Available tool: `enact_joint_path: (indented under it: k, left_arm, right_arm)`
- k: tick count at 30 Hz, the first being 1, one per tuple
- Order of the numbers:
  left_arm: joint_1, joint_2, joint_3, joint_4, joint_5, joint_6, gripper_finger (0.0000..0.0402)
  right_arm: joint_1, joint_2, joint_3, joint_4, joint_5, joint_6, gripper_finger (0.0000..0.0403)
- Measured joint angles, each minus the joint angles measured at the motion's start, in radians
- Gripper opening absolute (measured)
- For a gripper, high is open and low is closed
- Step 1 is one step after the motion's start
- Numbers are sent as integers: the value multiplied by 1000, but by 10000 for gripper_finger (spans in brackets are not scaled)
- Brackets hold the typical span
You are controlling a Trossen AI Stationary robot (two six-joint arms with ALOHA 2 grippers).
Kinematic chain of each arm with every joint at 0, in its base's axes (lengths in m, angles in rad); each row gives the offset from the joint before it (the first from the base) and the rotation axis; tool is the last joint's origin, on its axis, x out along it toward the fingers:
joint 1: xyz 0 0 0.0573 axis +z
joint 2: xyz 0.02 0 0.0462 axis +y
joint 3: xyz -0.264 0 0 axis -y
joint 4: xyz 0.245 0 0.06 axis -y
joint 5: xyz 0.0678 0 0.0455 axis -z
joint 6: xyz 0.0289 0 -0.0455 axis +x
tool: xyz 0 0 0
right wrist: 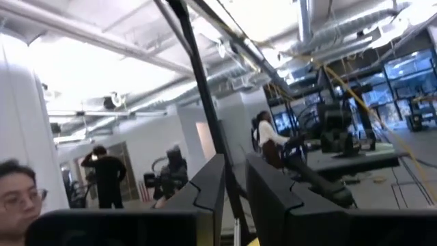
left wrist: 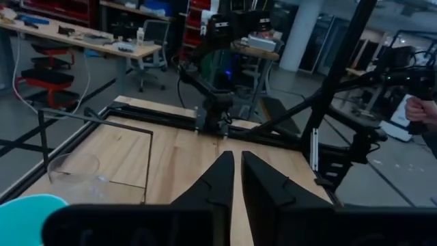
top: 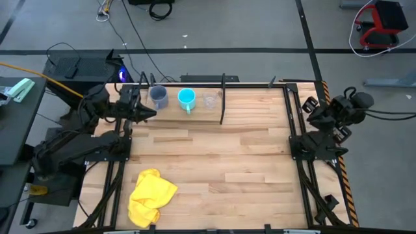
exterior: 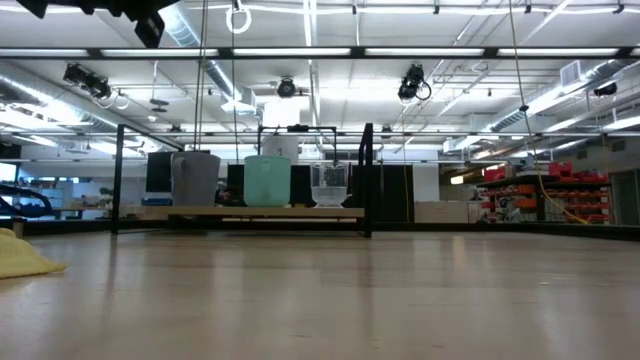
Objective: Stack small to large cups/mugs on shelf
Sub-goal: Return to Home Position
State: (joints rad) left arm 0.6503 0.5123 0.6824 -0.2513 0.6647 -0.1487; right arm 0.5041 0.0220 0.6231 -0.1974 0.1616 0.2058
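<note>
Hovering our left gripper (top: 148,112), jaws nearly together, beside the grey mug (top: 158,97) on the shelf (top: 195,117), we are needing wider jaws to grasp.

We get even overhead light in the high view, with soft short shadows on the table (top: 221,156) and no glare. In the low view the ceiling strip lights (exterior: 300,52) blow out and the near tabletop is out of focus. The right wrist view is washed out by bright ceiling glare, while the left wrist view is dimmer with soft edges.
</note>
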Motion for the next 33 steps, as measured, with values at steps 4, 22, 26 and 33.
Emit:
enact_joint_path:
  k: [4,22,26,33]
  left_arm:
    - [35,-42,-62,56,16,-29,40]
    - [49,-410,-84,43,16,-216,39]
    - [33,-423,-107,62,0,-234,39]
    - [-47,-289,-300,482,-22,-287,28]
  right_arm:
    - [0,-21,6,-15,6,0,66]
    - [0,-20,9,-42,-14,17,66]
    - [0,-20,9,-42,-14,0,66]
    - [0,-20,9,-50,-13,9,66]
